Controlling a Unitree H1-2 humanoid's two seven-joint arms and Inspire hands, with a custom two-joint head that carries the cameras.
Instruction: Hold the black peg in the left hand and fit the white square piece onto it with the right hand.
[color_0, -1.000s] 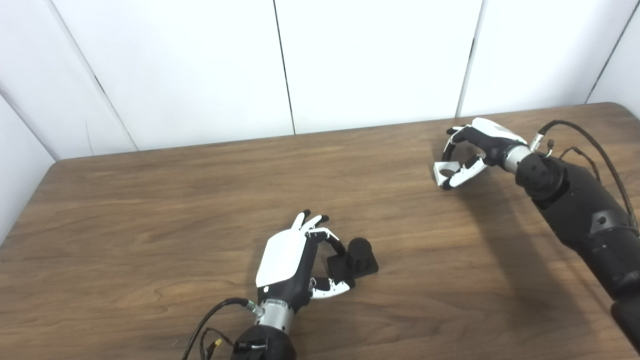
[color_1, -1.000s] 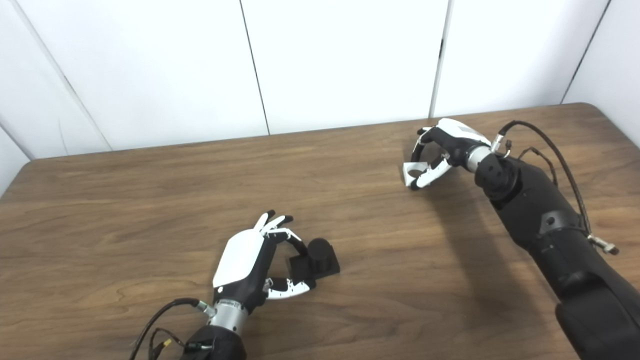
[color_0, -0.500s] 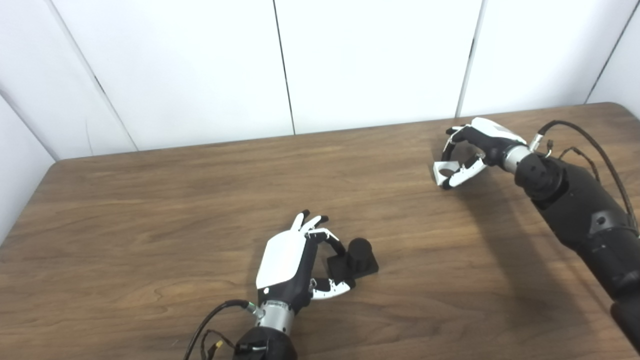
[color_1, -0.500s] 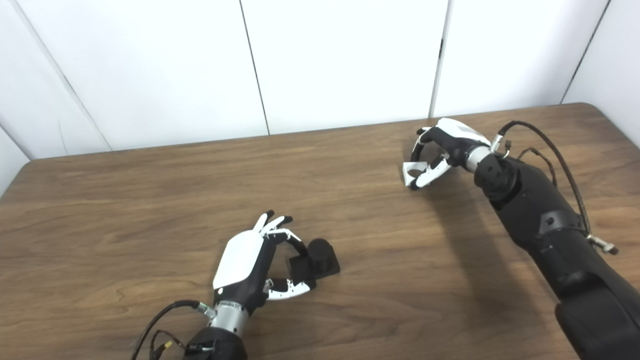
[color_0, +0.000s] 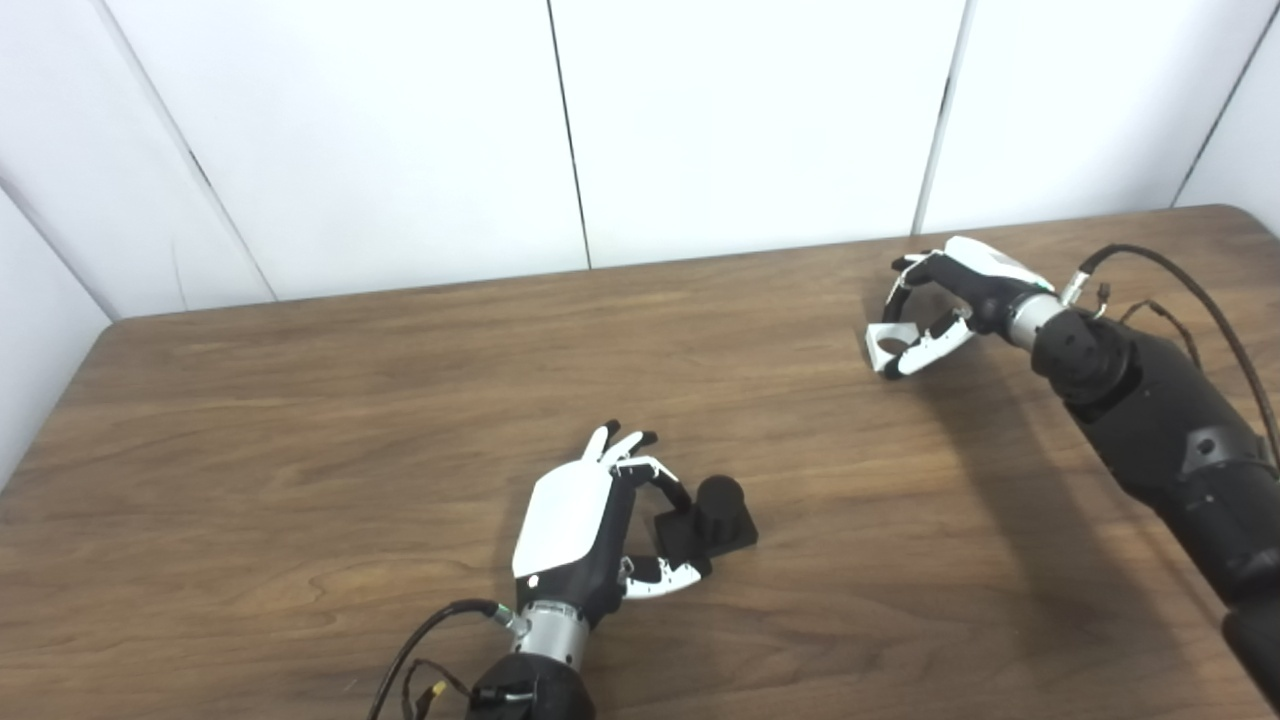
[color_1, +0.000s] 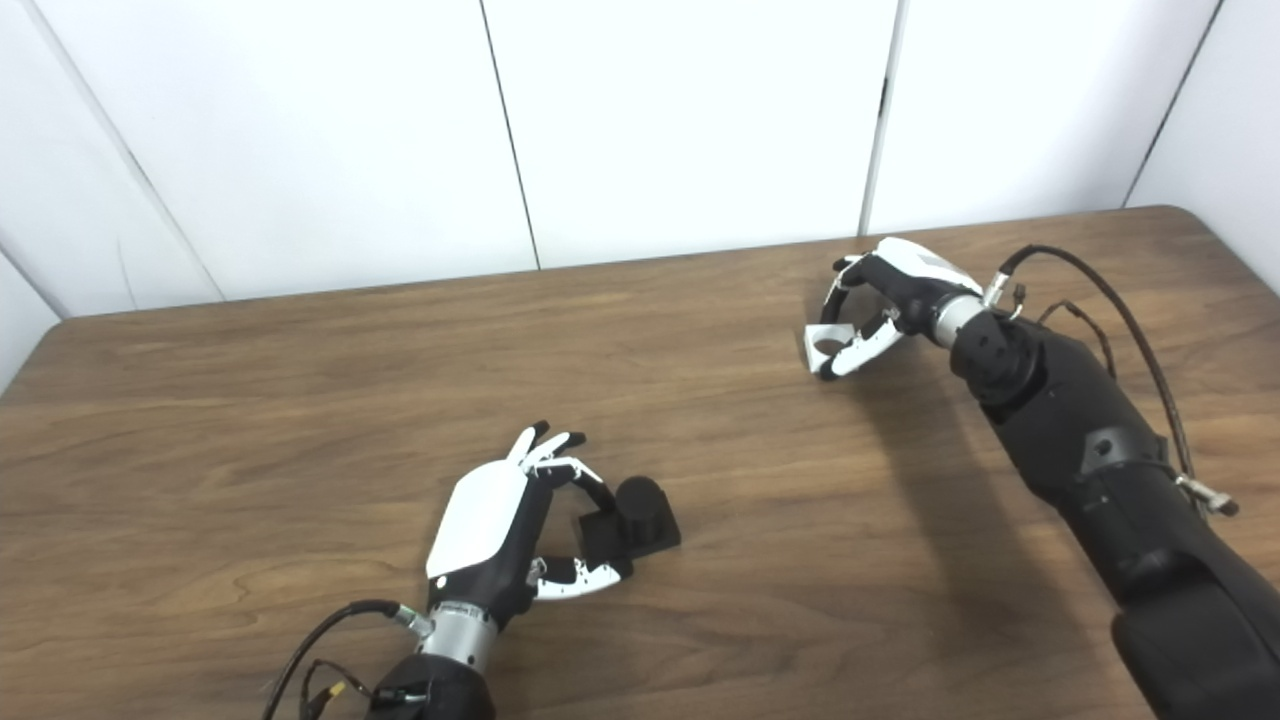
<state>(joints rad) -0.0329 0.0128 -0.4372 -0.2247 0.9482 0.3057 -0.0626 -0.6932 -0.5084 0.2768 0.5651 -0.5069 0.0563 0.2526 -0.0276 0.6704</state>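
While the left hand (color_0: 590, 530) grips the peg (color_0: 708, 520) near the desk's (color_0: 300, 420) front edge, the right hand (color_0: 940, 310) pinches the white piece (color_0: 886, 347) near the far right corner, bare desk between them.

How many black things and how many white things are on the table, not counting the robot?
Black: 1, the black peg, by the left hand.
White: 1, the white square piece, in the fingers of the right hand.
Total: 2
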